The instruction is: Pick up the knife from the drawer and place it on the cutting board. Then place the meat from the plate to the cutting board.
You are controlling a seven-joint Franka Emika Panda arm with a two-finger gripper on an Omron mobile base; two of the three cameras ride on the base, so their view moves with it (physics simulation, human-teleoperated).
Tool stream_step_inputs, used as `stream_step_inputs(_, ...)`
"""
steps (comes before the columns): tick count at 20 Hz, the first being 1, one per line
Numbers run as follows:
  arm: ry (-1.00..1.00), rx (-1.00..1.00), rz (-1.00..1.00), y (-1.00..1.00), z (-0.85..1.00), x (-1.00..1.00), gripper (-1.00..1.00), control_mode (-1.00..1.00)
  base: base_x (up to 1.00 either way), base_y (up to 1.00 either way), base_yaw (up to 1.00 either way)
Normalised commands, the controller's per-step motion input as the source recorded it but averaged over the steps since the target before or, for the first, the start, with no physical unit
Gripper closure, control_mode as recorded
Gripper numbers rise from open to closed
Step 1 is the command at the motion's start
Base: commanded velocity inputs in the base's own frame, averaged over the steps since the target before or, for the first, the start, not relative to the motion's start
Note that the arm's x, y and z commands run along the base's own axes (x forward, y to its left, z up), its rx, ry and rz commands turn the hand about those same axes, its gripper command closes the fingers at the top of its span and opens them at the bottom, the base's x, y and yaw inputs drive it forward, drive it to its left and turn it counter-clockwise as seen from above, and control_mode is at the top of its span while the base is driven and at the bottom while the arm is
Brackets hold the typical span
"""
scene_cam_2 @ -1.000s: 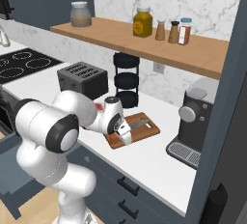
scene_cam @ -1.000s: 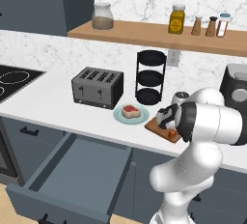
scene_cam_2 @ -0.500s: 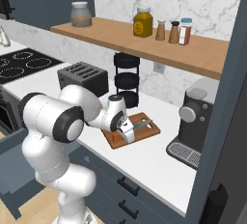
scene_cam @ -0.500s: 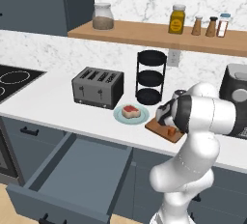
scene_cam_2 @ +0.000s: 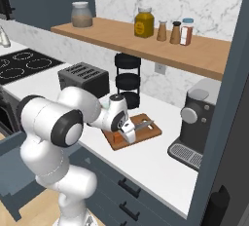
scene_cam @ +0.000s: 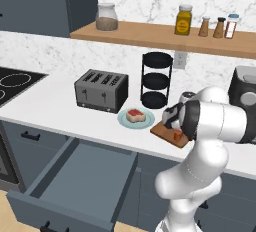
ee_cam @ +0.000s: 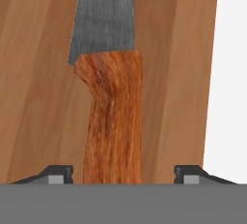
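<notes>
My jaws stand apart, 1 fingertip [ee_cam: 58,174] on each side of the knife [ee_cam: 112,117], neither touching its orange-brown handle. The knife lies flat on the cutting board [ee_cam: 38,97], blade toward 12 o'clock in my hand view. On the surface [scene_cam: 55,108], the meat [scene_cam: 135,115] sits on the plate [scene_cam: 136,122] at the board's 9 o'clock, and the drawer [scene_cam: 80,176] hangs open below.

We see the knife [ee_cam: 112,121] lying flat on the brown cutting board [scene_cam_2: 146,133], blade toward twelve o'clock. The meat [scene_cam: 135,115] sits on the plate [scene_cam: 123,121]; the drawer [scene_cam: 75,183] stands open.
</notes>
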Motion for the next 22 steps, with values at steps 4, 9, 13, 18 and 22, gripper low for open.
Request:
stream_step_inputs(4,0.00,0.00,-0.02,0.02,0.36,-0.22,-1.00,-1.00,0.00,0.00,0.00)
stream_step_inputs(9,-0.03,0.00,0.00,0.05,0.48,-0.15,-1.00,-1.00,0.00,0.00,0.00)
stream_step_inputs(13,-0.09,-0.02,0.01,0.43,0.54,-0.29,-1.00,-1.00,0.00,0.00,0.00)
stream_step_inputs(18,0.01,-0.03,0.23,0.45,0.56,-0.03,-1.00,-1.00,0.00,0.00,0.00)
stream_step_inputs(22,0.04,-0.04,0.46,0.18,0.52,-0.04,-1.00,-1.00,0.00,0.00,0.00)
